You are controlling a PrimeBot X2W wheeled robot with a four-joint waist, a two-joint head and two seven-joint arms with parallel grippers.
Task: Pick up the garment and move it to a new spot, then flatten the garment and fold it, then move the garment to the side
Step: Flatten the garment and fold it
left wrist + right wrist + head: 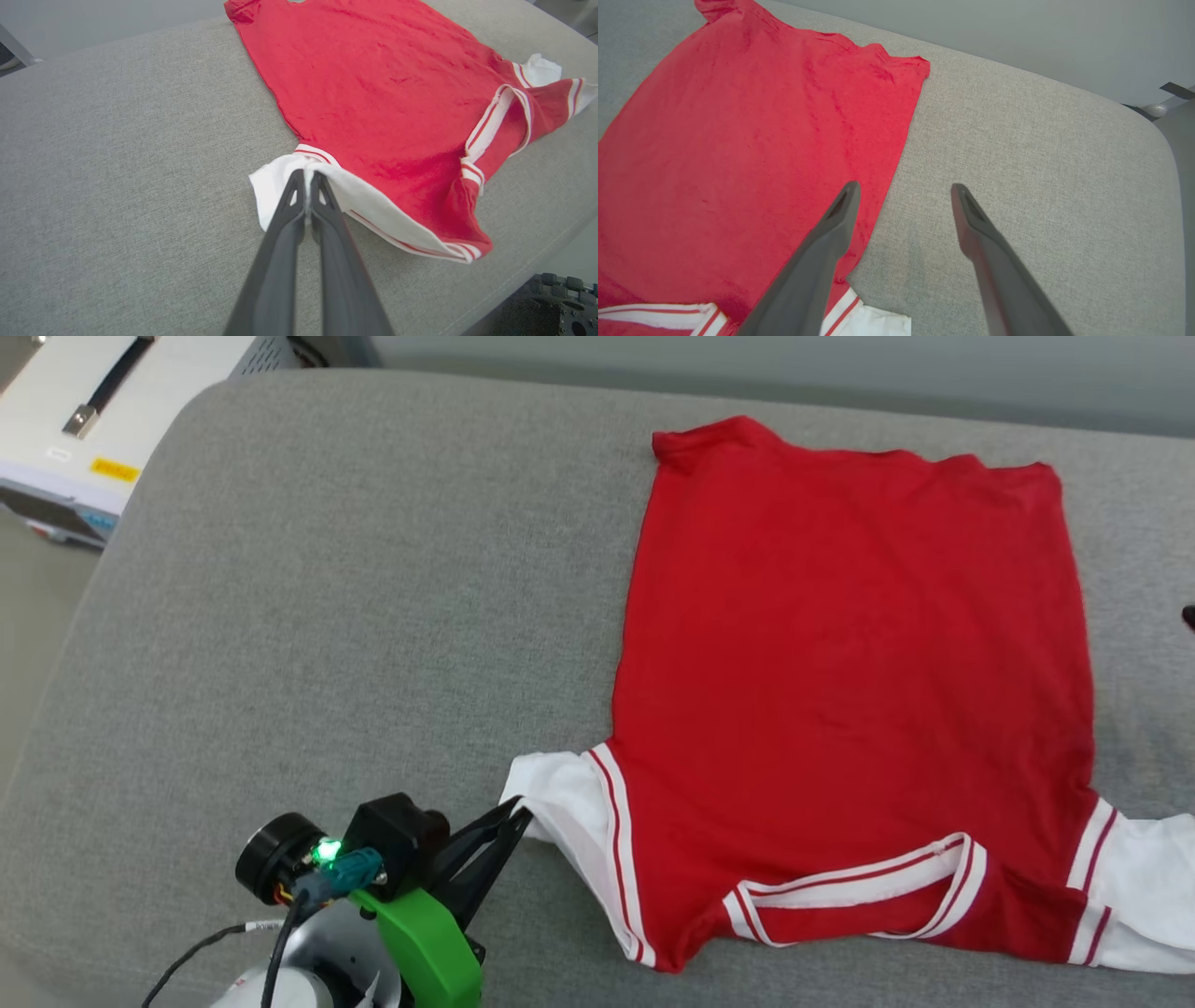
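The garment point(840, 644) lay spread flat on the grey fabric surface point(327, 616), with its collar toward the robot. The left tool point(306, 172) was closed on the garment's white sleeve point(268, 189). The right tool point(903, 187) stood wide and empty over the garment's side edge.

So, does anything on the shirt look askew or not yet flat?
Two spots stand out. The garment has its far left hem corner curled up, and the white sleeve on the robot's left is bunched where the left gripper pinches it. The right gripper hangs open, holding nothing.
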